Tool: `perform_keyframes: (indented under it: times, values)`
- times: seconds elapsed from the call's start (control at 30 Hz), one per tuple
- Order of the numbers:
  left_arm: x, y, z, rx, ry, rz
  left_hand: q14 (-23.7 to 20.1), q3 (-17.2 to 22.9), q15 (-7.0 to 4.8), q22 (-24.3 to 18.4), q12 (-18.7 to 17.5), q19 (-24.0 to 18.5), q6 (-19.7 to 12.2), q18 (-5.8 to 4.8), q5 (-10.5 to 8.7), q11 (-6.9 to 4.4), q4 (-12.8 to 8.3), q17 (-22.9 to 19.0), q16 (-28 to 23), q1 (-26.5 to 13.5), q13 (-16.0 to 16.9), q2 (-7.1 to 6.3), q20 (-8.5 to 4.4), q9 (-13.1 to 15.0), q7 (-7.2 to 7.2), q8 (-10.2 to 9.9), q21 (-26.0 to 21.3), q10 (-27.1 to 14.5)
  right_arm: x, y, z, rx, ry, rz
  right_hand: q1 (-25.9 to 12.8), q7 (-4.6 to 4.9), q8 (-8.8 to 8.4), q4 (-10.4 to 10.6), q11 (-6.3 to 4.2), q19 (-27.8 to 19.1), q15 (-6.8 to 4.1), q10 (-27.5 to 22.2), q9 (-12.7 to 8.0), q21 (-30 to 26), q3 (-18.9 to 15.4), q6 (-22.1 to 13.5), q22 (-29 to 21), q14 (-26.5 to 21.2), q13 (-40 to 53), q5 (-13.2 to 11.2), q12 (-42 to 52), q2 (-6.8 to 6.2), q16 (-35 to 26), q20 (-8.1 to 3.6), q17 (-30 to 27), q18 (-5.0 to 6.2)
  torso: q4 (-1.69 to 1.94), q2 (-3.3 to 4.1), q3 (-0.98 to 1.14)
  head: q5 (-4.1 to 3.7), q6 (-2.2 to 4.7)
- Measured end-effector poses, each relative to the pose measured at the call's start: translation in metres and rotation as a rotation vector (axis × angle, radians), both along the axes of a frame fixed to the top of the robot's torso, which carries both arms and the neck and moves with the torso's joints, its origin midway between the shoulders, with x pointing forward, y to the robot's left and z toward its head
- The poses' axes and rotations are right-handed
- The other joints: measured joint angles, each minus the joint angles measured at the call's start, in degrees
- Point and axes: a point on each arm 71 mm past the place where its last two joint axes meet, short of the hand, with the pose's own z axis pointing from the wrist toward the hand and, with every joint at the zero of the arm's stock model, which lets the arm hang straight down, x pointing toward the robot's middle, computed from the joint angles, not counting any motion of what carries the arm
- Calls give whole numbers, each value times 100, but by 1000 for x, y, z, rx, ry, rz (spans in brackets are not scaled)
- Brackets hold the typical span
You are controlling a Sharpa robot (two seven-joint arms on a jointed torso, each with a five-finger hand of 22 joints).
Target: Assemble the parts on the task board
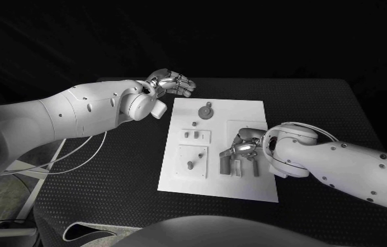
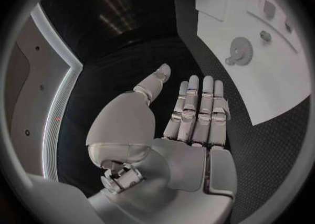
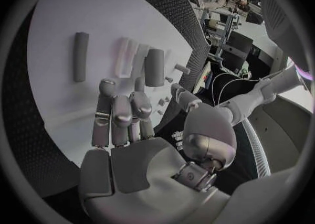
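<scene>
Fingers of the right hand (image 1: 240, 149) hang down over the near right part of the task board (image 1: 246, 113) in the head view, apart from one another, their tips among some grey parts (image 1: 225, 161) that lie flat there; I cannot tell from this view whether any tip touches a part. The left hand (image 1: 171, 82) hovers over the black table (image 1: 105, 169) just beyond the board's far left corner, fingers loosely curled with nothing in them. The white board lies in the middle of the table. On it, a round gear-like part (image 1: 206, 112) sits near the far edge, small pegs (image 1: 194, 134) stand in a square plate left of centre, and another small part (image 1: 191, 165) stands on a second square plate at the near left.

From the left wrist view, the left hand (image 2: 190, 111) is flat and open, fingers straight and side by side, thumb apart, holding nothing. It is above bare table, with the board (image 2: 275, 77) beside it and the gear-like part (image 2: 240, 52) lying on the board.

From the right wrist view, the right hand (image 3: 128, 116) reaches over the board (image 3: 72, 19), fingers extended and slightly spread, nothing pinched between them. Ahead of the fingertips lie a slim grey bar (image 3: 81, 56) and a thicker grey block (image 3: 155, 66), with a pale slotted piece (image 3: 126, 56) between them; the fingers are close to the block, but contact cannot be told.
</scene>
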Motion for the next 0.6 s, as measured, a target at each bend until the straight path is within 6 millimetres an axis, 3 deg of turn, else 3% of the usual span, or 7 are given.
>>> perform_keyframes:
  times: [0.43, 0.6]
  values:
    - [0, 0, 0, 0, 3, -2, 1, 0, 0, -5, 0, 0, 0, 0, 0, 0, 0, 3, 0, 0, -5, 0, 0, 0, 0, 0, 0, 0, 3, 5, -8, -69, -27, 20, -3, -37, 81, 63, -51, 21, -26, 50, 16, 24, 31, 91, 0, 69, 62, 0, 82, -3, 24, -21, 21, 0, -1, 2, -1, 7, -24]
    - [0, 0, 0, 0, 4, -4, 1, 0, -1, -5, 0, 0, 0, 0, 0, 0, 0, 4, 0, 0, -5, 0, 0, 1, 0, 0, 0, 0, 3, 8, -11, -90, -43, 30, 112, -45, 80, -44, -71, 21, -19, 70, 16, 46, -76, 140, 0, 78, 73, 0, 82, 113, 24, -21, 14, 0, -1, 2, 1, 6, -27]
